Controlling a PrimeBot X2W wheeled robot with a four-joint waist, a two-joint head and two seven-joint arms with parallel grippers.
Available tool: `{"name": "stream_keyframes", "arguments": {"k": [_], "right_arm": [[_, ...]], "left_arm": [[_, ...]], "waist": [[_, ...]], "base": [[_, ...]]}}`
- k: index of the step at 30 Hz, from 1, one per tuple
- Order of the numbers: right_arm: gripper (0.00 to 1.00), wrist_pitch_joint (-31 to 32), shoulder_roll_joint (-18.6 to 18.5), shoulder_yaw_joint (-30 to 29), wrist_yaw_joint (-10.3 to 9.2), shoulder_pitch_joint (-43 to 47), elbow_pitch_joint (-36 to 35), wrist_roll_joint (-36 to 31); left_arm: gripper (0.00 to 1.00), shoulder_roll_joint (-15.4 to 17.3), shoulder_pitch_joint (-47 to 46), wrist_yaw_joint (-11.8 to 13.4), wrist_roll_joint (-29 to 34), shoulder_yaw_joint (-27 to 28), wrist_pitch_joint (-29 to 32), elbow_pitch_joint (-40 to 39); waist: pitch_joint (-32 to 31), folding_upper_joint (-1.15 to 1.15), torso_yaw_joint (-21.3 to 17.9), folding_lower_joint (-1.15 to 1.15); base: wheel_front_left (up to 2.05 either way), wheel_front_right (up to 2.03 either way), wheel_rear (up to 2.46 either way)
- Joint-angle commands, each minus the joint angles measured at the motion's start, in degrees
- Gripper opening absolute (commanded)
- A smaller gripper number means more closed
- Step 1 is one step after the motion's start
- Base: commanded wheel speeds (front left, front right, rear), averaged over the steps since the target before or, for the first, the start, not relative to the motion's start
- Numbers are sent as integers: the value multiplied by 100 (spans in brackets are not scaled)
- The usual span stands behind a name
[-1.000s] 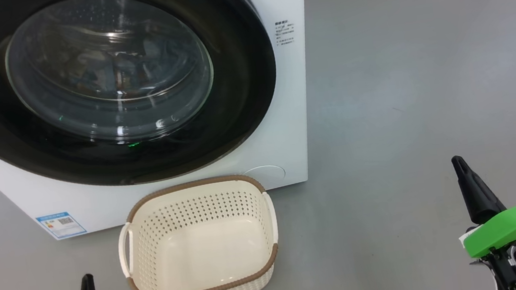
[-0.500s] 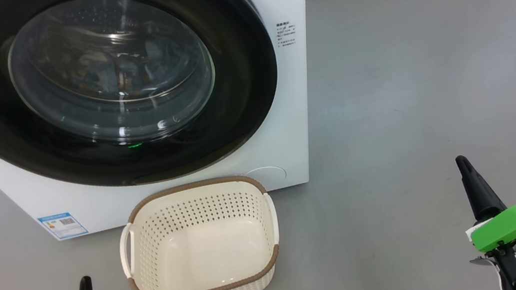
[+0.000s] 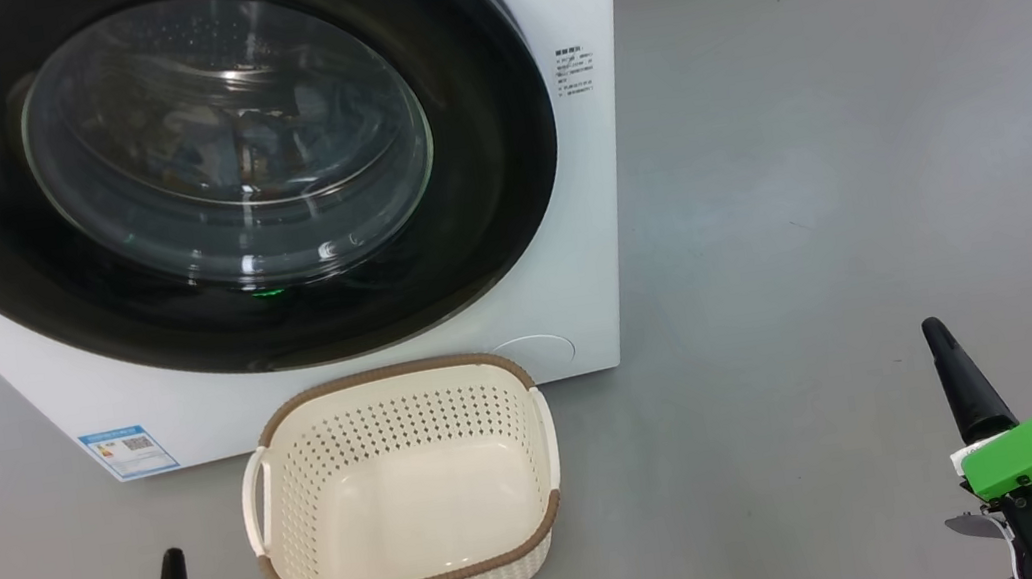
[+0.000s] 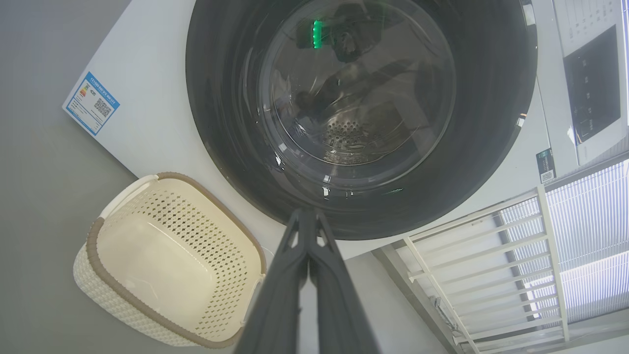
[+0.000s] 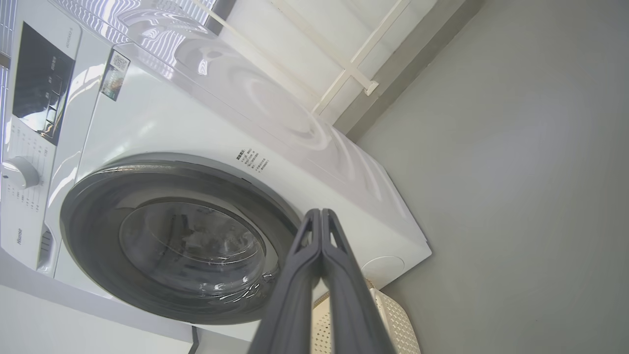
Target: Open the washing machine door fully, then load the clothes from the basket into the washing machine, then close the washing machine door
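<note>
door [image 3: 208, 181]: shut against the washer [image 3: 595, 238], looks flush from here
clothes [image 3: 196, 153]: dim bluish shapes behind the glass, I think that's them, too murky to swear
basket [image 3: 387, 374]: empty, on the floor [image 3: 815, 187] right at the washer's foot, just under the door
left claw [image 3: 173, 565]: low left, fingers pressed together, holding nothing
right claw [image 3: 937, 339]: low right, well apart from the washer, pressed together too, empty
risk 1: door may look shut but not be latched, then it swings open onto the basket
risk 2: fabric pinched in the seal would cause exactly that
</note>
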Motion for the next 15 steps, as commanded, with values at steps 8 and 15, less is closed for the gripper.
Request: {"name": "stream_keyframes", "arguments": {"k": [8, 15], "right_arm": [[0, 170, 26, -121, -9, -44, -203, 577], [0, 287, 73, -208, -9, -22, -226, 956]], "left_arm": [[0, 12, -265, -13, -472, 227, 173, -172], [0, -40, -281, -14, -784, 295, 289, -177]], "waist": [[-17, 0, 10, 0], [-30, 0, 18, 0]], "base": [[0, 0, 0], [0, 0, 0]]}}
